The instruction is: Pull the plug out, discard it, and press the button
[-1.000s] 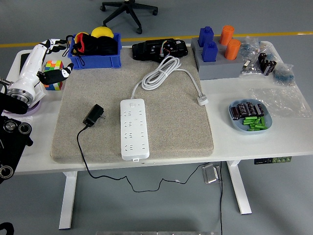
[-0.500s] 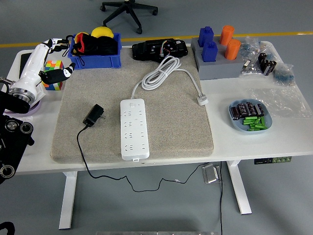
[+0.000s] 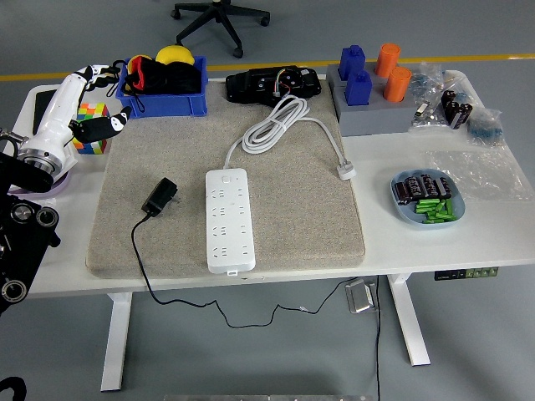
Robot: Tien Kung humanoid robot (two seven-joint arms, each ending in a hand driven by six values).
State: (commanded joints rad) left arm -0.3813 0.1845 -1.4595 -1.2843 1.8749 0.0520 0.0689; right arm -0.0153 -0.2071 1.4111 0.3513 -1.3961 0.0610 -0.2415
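A white power strip [image 3: 228,219] lies lengthwise on the grey mat [image 3: 309,225]; its white cord [image 3: 276,125] coils behind it and ends in a white plug [image 3: 346,172] on the mat. A black plug [image 3: 160,197] lies on the mat left of the strip, apart from it, with its thin black cable [image 3: 142,267] running off the table's front edge. My left hand [image 3: 99,107] is at the far left over the table, white forearm raised, fingers spread and empty, near the colourful cube [image 3: 90,127]. My right arm is out of view.
A blue bin [image 3: 163,102] with red, yellow and black items stands at back left. A black device [image 3: 272,83] sits at back centre, a grey block [image 3: 372,117] with blue and orange pieces at back right. A blue dish [image 3: 401,210] of batteries and plastic bags [image 3: 481,167] lie right.
My left arm has moved slightly to the right. The black plug and power strip have not moved.
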